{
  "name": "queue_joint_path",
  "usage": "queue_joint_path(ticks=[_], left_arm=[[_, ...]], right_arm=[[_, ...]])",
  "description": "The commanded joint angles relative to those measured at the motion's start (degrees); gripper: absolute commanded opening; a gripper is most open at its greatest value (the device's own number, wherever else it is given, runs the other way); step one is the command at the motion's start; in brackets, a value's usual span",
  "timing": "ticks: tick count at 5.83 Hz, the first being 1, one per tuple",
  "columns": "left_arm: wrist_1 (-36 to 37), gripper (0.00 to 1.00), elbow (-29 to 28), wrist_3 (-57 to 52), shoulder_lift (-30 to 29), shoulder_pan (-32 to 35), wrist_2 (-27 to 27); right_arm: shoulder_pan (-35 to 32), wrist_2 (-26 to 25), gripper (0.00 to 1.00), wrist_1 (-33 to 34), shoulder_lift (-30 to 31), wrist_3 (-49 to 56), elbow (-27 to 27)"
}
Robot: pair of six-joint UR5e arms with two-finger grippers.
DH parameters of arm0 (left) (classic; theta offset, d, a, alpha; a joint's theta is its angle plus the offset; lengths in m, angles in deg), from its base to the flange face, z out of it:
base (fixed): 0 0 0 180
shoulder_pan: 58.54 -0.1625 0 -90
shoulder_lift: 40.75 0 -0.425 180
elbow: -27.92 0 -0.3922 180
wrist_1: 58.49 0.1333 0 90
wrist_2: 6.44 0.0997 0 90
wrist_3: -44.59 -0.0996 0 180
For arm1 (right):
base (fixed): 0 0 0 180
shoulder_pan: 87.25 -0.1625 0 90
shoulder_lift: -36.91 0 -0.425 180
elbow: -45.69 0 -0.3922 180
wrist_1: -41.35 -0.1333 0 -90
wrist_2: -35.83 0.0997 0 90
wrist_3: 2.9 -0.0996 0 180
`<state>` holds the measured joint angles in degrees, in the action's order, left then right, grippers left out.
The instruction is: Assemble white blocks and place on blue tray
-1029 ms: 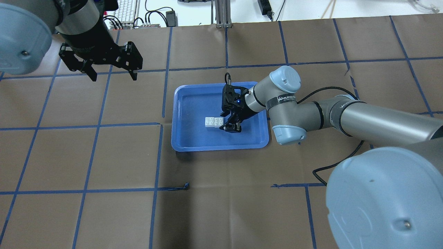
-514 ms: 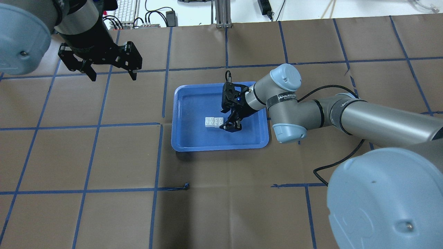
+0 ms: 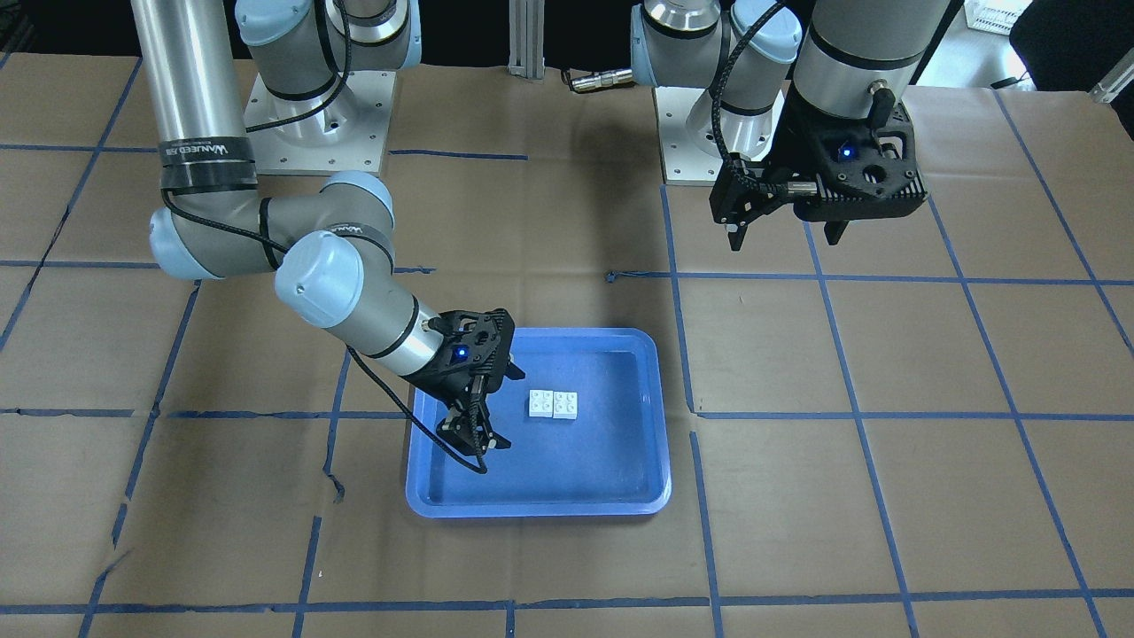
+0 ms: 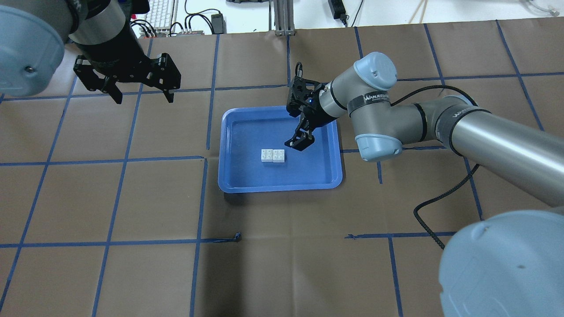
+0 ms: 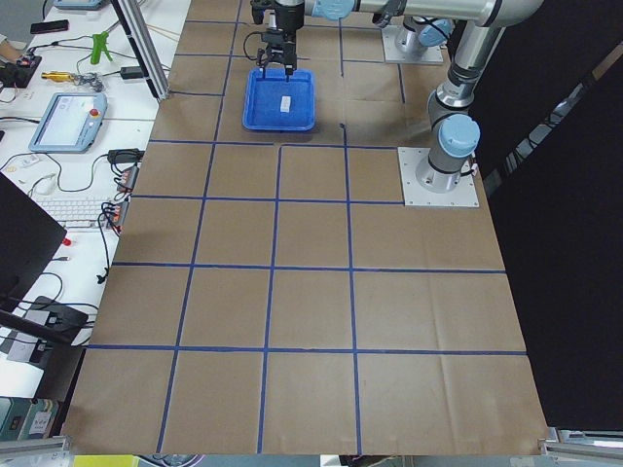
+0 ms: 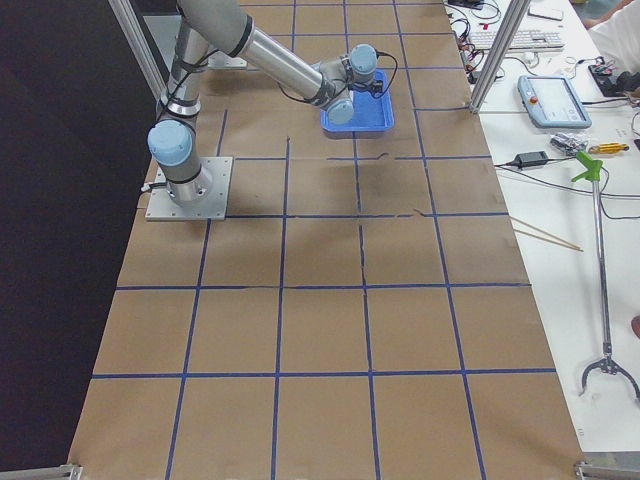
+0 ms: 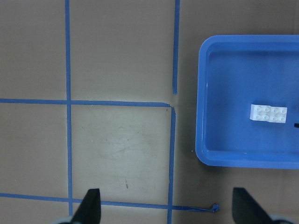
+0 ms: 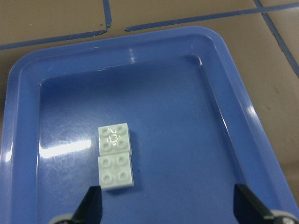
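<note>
The white blocks (image 4: 272,155) are sat mid blue tray (image 4: 273,188), side by side. If they're not fully clicked, they could be split by a low swing of the right hand (image 4: 299,143), which is spread wide and empty. Left hand (image 4: 144,99) too. Versus earlier, the right hand's been lifted clear.
</note>
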<state>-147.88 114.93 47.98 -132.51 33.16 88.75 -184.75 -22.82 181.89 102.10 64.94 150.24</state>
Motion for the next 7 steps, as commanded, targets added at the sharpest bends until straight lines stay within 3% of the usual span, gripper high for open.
queue_joint_path(ticks=[1,3,5,7], left_arm=[[0.0,0.99,0.0,-0.05,0.09,0.06,0.0],[-0.09,0.99,0.09,-0.05,0.01,0.06,0.0],[-0.09,0.99,0.18,-0.05,0.01,0.06,0.0],[0.0,0.99,0.27,-0.05,0.01,0.06,0.0]], right_arm=[[3.88,-6.01,1.0,-17.04,8.15,-3.12,-1.45],[5.13,-17.06,1.0,-22.14,13.64,-20.03,-1.81],[5.83,-25.51,1.0,-41.91,14.79,-40.04,-12.64],[9.41,-28.18,1.0,-62.5,15.06,-56.43,-26.08]])
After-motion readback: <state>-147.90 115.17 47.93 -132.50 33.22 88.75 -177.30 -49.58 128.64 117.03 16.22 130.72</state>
